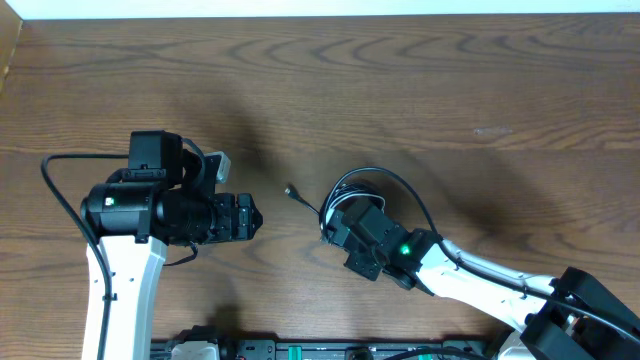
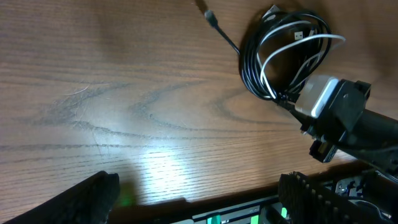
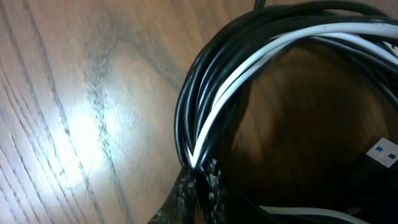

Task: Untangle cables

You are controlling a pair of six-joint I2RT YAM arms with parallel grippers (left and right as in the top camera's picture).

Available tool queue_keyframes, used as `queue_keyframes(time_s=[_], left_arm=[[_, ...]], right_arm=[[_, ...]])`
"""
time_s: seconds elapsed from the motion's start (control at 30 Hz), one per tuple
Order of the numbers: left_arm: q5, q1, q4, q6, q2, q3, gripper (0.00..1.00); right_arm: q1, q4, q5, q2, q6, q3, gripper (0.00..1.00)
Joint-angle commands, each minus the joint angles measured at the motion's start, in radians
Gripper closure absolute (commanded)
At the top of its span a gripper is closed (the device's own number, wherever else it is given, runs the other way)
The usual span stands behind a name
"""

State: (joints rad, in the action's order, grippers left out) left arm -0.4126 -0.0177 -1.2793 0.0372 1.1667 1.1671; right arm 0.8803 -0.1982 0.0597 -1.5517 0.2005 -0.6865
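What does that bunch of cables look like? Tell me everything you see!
The cables are thin black and white cords wound together into a small round coil, lying flat on the wooden table. They look smooth and rubbery. One black end with a tiny plug trails out loose to the side. A blue-tipped plug rests inside the coil. The right gripper pinches the coil's edge.

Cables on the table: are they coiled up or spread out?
Coiled up: the black and white cables loop together in one bundle, only one plug end trailing out.

One cable coil (image 2: pixel 250 65), two arms (image 1: pixel 125 205) (image 1: pixel 470 272)
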Motion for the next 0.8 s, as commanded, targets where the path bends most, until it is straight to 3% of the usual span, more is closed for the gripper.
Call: queue_keyframes(time_s=[0.0, 0.23, 0.37, 0.67, 0.77], left_arm=[[0.006, -0.003, -0.008, 0.003, -0.009, 0.023, 0.13], [0.006, -0.003, -0.029, 0.004, -0.009, 0.023, 0.13], [-0.043, -0.002, -0.035, 0.07, -0.009, 0.023, 0.12], [-0.597, 0.047, -0.04, 0.465, -0.009, 0.023, 0.12], [-0.653, 0.112, -0.019, 0.544, -0.009, 0.023, 0.13]], right_arm=[[0.004, 0.024, 0.007, 0.001, -0.083, -0.014, 0.99], [0.004, 0.034, -0.032, 0.124, -0.122, -0.047, 0.99], [0.004, 0.034, -0.141, 0.271, -0.126, -0.072, 0.99], [0.003, 0.032, -0.229, 0.467, -0.126, -0.076, 0.99], [0.004, 0.026, -0.229, 0.468, -0.135, -0.076, 0.99]])
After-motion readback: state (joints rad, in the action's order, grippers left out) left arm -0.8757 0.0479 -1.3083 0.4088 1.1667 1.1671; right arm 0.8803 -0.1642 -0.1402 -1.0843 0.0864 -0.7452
